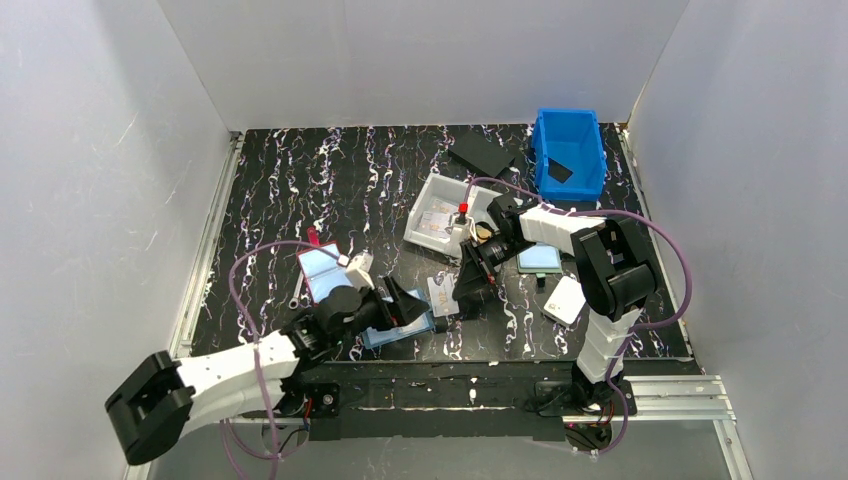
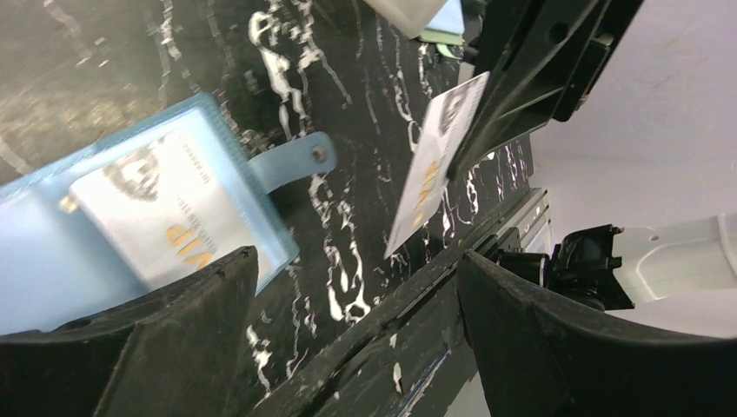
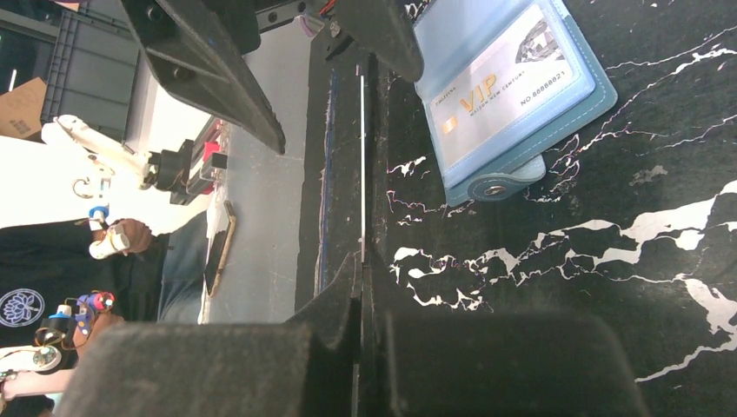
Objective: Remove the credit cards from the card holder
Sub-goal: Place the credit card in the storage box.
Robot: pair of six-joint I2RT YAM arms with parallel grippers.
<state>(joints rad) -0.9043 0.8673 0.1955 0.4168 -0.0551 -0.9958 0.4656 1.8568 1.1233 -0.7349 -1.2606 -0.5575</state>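
Note:
The light-blue card holder (image 2: 52,261) lies open on the black marbled table, its tab (image 2: 295,161) pointing away, with a pale VIP credit card (image 2: 174,213) in its clear pocket. My left gripper (image 2: 356,287) hovers open over the holder's edge with nothing between its fingers (image 2: 174,339). My right gripper (image 3: 361,261) is shut on a second credit card (image 3: 361,165), seen edge-on there and tilted just right of the holder (image 2: 434,165). From above, the holder (image 1: 378,336) sits partly under the left gripper (image 1: 405,305), and the right gripper (image 1: 465,290) holds its card (image 1: 441,296) beside it.
A white tray (image 1: 425,195) holding cards stands behind the right gripper. A blue bin (image 1: 570,150) is at the back right. A red-edged holder (image 1: 322,270) lies to the left, a teal holder (image 1: 540,258) and a white object (image 1: 565,298) to the right.

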